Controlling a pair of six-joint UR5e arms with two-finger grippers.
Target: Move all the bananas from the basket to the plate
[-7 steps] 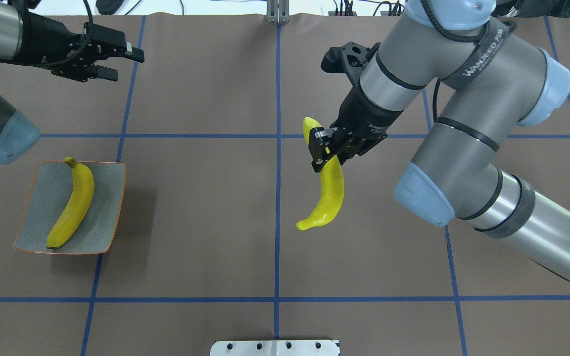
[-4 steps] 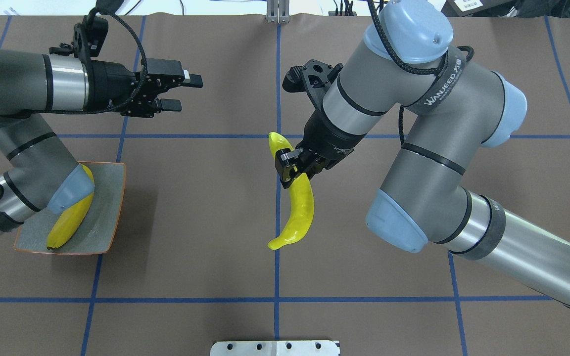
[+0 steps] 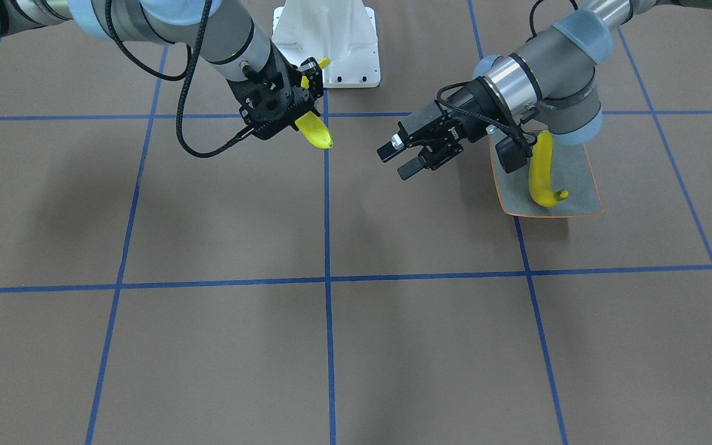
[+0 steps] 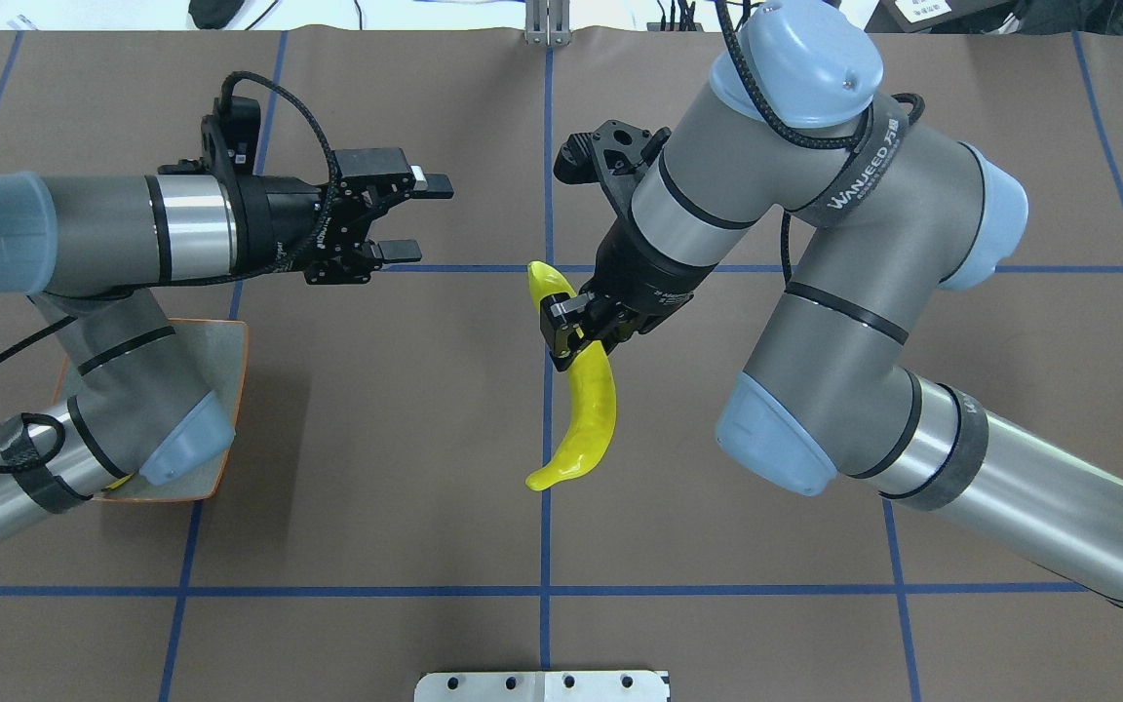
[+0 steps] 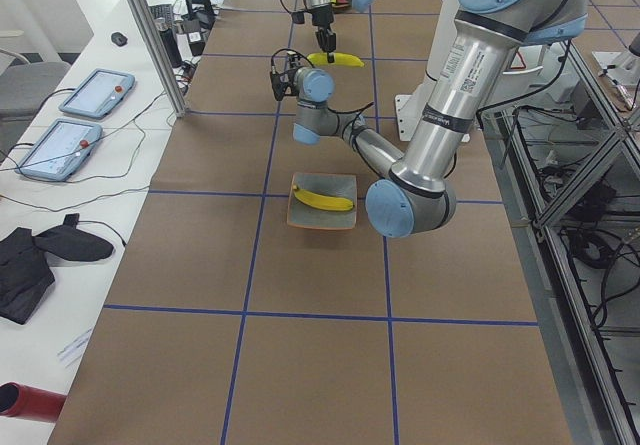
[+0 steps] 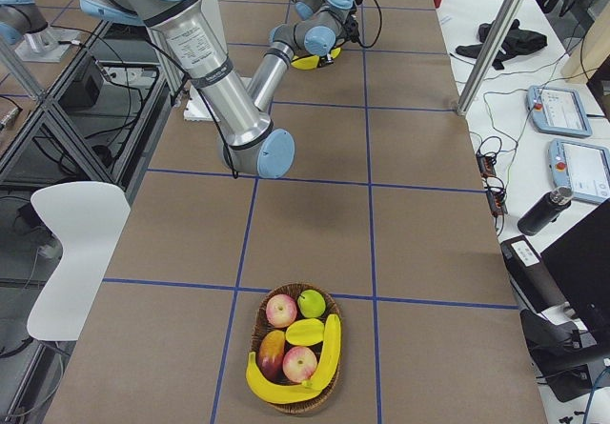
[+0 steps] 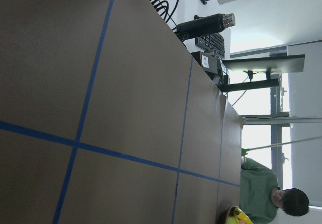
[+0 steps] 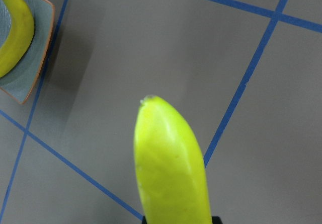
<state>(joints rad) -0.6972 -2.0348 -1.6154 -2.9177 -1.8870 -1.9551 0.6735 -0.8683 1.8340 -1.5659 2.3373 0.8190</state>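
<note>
My right gripper is shut on a yellow banana and holds it above the table's centre line, its long end hanging toward the robot. In the right wrist view this banana fills the foreground. My left gripper is open and empty, and points at the held banana from the left. The grey-green plate with an orange rim carries one banana. In the overhead view my left elbow covers most of it. The basket shows in the exterior right view and at the bottom edge of the left wrist view, with a banana curled along its edge.
Apples and a green fruit also lie in the basket. The white robot base stands at the table's near edge behind the held banana. Blue tape lines cross the brown table. A person in green sits beyond the table's end.
My left arm has swung right, so its open gripper went from the far left to near the centre. My right gripper carried its banana left, then held still. The left elbow now covers the plate.
</note>
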